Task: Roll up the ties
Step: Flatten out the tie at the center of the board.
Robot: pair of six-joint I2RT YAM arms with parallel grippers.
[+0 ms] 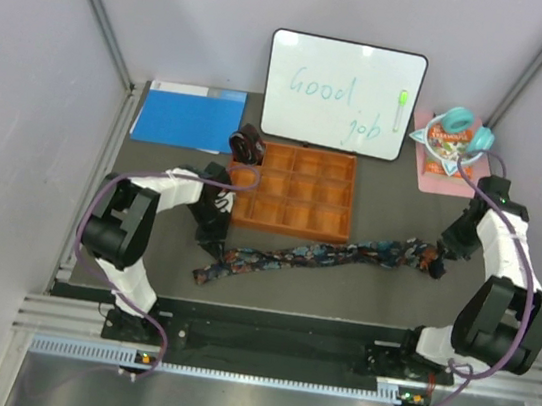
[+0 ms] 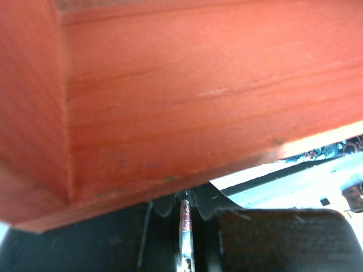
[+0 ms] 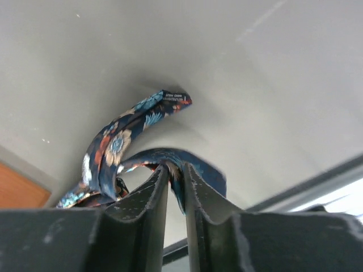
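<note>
My right gripper [image 3: 176,175] and left gripper [image 2: 185,207] pinched the unrolled floral tie [image 1: 324,254]; only the maroon tie [image 1: 247,145] sat coiled.

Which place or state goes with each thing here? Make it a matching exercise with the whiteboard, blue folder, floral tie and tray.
Things:
1. whiteboard
2. blue folder
3. floral tie
4. tray

Place or state:
A. far left corner of the table
B. one end pinched in the right gripper
C. reads "Good job"
D. orange, split into compartments

Pairs: 1-C, 2-A, 3-B, 4-D
</note>
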